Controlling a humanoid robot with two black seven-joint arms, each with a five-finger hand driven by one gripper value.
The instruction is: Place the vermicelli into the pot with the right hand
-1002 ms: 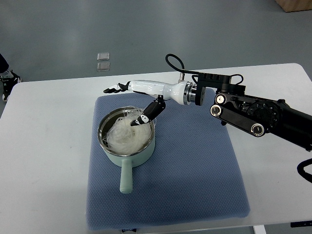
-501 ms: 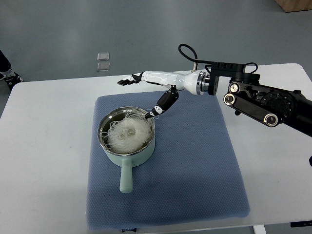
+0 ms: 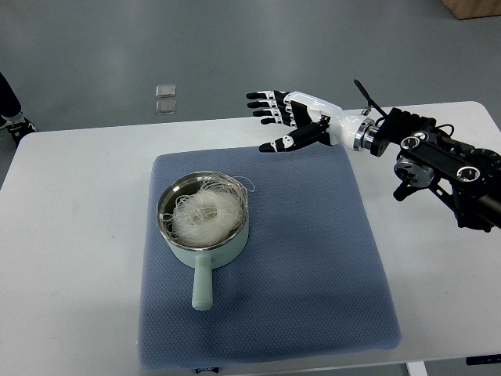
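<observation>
I see one pot, one heap of vermicelli, one mat and one bench. Only one of my hands shows, my right hand.

My fingers are spread wide open. They hold nothing. The hand is up over the far edge of the mat, well apart from the pot. My arm comes in from the right side. It is black near the edge and white near the hand.

The vermicelli is in the pot. It is a white, tangled heap that fills most of the shiny inside. A few thin strands hang over the rim on the far right side. The pot is pale green on the outside. Its handle points toward me. The pot sits on the left part of the blue mat, and the mat lies on the white bench.

Two small clear squares lie on the gray floor past the bench. At the far left edge there is a bit of a shoe, cut off by the picture. A brown thing in the top right corner is cut off too, and I cannot tell what it is. The near edge of the mat runs to the bottom of the picture.
</observation>
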